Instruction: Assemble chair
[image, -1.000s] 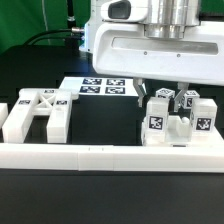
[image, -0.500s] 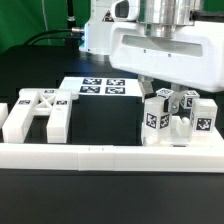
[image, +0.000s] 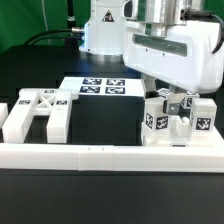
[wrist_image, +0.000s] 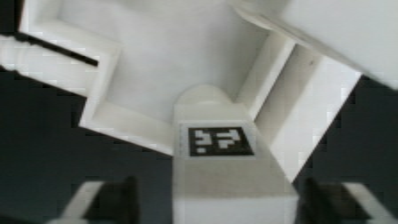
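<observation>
The chair's white parts lie in two groups. A cluster of tagged blocky pieces (image: 176, 120) stands at the exterior view's right. A larger frame-shaped part (image: 35, 112) lies at the left. My gripper (image: 168, 92) hangs just above the right cluster, with its fingers down among the upper blocks. In the wrist view my gripper (wrist_image: 214, 203) is open. Its fingers (wrist_image: 100, 200) stand on either side of a white piece with a square tag (wrist_image: 221, 140), with dark gaps between each finger and the piece. Whether the fingers touch it cannot be told.
The marker board (image: 100, 87) lies flat at the back middle. A long white border rail (image: 100, 155) runs along the front of the black table. The arm's white body (image: 105, 25) stands behind, with cables at the back left.
The gripper has opened wider and still sits over the right cluster of parts. The left tagged block of that cluster has turned.
</observation>
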